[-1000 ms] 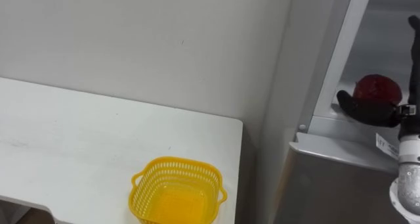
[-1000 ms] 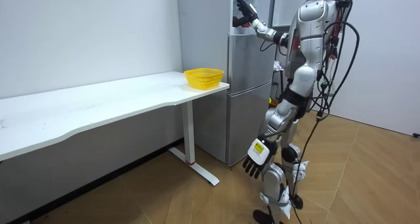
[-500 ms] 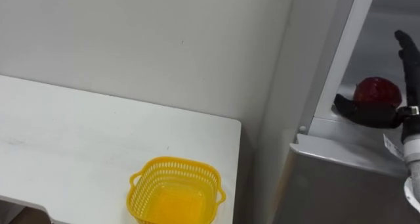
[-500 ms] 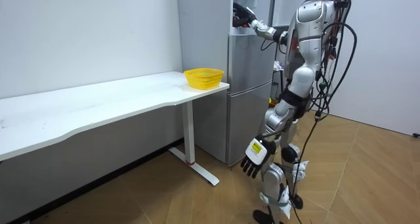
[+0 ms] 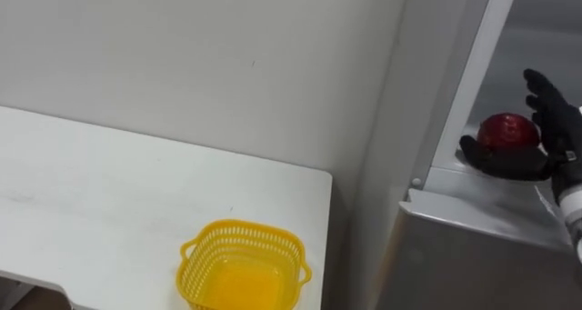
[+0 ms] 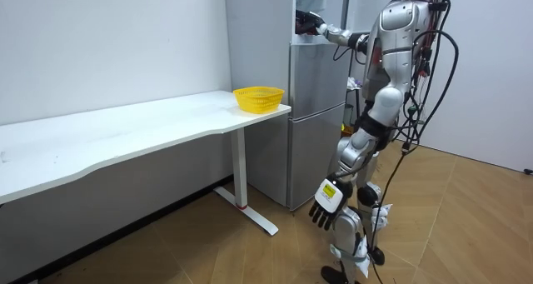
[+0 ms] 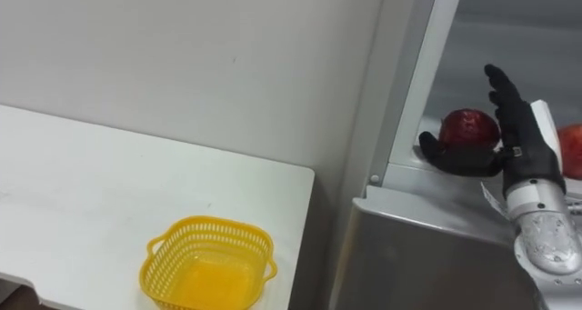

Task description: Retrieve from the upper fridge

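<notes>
A dark red round fruit point(image 5: 506, 129) sits on the shelf of the open upper fridge compartment point(image 7: 509, 37). My right hand point(image 7: 520, 139) is at the fruit, open. Its thumb point(image 7: 450, 155) lies along the fruit's front and its straight fingers stand up against the fruit's right side. A second red fruit point(image 7: 573, 148) shows just right of the hand. In the room view I stand facing the fridge point(image 6: 316, 117) with the right arm raised into it. My left hand point(image 6: 326, 202) hangs by the thigh with relaxed fingers.
A yellow mesh basket point(image 5: 238, 226) stands empty near the right end of the white table point(image 5: 109, 192), close to the fridge. The closed lower fridge door point(image 5: 473, 255) is below my right arm. A light wall runs behind the table.
My right hand has moved left and further into the compartment. The left hand still hangs by the thigh.
</notes>
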Controlling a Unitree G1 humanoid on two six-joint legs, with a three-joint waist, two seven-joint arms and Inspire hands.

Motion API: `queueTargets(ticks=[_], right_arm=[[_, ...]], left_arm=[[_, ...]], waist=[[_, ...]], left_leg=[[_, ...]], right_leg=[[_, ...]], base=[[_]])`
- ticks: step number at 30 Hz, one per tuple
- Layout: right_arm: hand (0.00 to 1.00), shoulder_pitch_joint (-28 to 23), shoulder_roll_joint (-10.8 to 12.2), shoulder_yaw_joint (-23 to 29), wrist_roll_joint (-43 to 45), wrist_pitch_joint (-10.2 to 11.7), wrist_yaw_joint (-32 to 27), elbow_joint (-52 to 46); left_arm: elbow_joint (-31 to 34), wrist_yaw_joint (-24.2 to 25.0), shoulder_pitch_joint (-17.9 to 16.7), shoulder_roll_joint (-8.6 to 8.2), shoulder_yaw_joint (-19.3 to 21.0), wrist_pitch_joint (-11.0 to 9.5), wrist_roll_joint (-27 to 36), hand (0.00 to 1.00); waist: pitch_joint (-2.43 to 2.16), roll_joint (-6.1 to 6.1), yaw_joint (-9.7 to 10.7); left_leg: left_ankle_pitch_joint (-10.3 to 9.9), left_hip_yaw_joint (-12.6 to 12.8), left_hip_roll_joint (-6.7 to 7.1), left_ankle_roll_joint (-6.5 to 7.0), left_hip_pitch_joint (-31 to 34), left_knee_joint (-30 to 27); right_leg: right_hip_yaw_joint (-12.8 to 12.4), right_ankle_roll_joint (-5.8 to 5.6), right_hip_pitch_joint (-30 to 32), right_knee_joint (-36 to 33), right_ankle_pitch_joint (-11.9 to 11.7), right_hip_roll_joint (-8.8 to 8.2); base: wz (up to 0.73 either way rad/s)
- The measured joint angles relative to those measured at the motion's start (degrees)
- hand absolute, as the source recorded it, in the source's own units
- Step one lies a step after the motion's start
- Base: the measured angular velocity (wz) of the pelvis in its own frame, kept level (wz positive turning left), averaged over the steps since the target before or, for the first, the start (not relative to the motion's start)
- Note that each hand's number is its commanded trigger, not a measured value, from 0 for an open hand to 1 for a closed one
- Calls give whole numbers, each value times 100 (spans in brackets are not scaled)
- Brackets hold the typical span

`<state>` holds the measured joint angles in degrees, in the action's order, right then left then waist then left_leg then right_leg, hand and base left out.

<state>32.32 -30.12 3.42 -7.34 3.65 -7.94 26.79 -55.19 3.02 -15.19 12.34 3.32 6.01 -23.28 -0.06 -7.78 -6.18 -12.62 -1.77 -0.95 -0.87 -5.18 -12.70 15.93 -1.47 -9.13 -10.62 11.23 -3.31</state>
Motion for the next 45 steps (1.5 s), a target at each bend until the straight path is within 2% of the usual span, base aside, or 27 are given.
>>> queueTargets(ticks=[10, 11, 12, 13, 20, 37, 41, 43, 45], right_arm=[[0, 375, -93, 0, -290, -57, 693, 636], [18, 376, -108, 0, -298, -69, 751, 637], [85, 376, -112, -1, -304, -71, 772, 639], [100, 376, -120, 0, -312, -74, 800, 644], [100, 379, -189, 3, -340, -126, 1059, 697], [100, 455, -214, -36, -373, -134, 1002, 692], [100, 454, -210, -120, -609, -128, 884, 575], [100, 454, -204, -190, -635, -130, 803, 471], [100, 453, -167, -224, -596, -128, 731, 331]], left_arm=[[13, 46, 21, 17, -4, 110, -1, 0], [14, 48, 19, 18, -4, 113, 0, 0], [14, 48, 19, 18, -5, 114, 0, 0], [25, 47, 19, 18, -9, 116, 0, 0], [78, 42, 14, 19, -25, 152, 2, 0], [133, 46, 12, 62, -31, 234, 10, 0], [111, 28, 32, 157, -155, 226, 66, 0], [77, 4, 37, 171, -156, 222, 55, 0], [-6, 4, 61, 172, -160, 216, 44, 0]], waist=[[12, 5, 61], [12, 5, 58], [12, 4, 53], [13, 2, 47], [21, -23, 49], [24, -15, 16], [45, 19, 90], [67, 51, 104], [69, 62, 119]], left_leg=[[-1, 14, 1, 0, 31, 7], [-1, 14, 1, 0, 32, 4], [-1, 15, 1, 0, 32, 3], [-1, 15, 1, 0, 32, -1], [-1, 17, 1, 0, 38, -6], [-1, 20, -12, -2, 38, -7], [0, 23, -12, -4, 7, -6], [2, 40, -15, -7, -40, 1], [2, 52, -16, -7, -41, 9]], right_leg=[[6, 4, 4, -2, -2, 0], [7, 4, 4, -2, -3, 0], [7, 4, 4, -1, -3, 1], [7, 4, 4, -1, -3, 1], [-4, 6, 2, -1, -4, 7], [-1, 7, 5, 4, -4, 19], [-12, 8, -4, 6, -5, 20], [-19, 8, -16, 2, -5, 19], [-22, 8, -21, 2, -5, 19]], base=[[0], [0], [0], [0], [0], [0], [0], [-5], [-2]])
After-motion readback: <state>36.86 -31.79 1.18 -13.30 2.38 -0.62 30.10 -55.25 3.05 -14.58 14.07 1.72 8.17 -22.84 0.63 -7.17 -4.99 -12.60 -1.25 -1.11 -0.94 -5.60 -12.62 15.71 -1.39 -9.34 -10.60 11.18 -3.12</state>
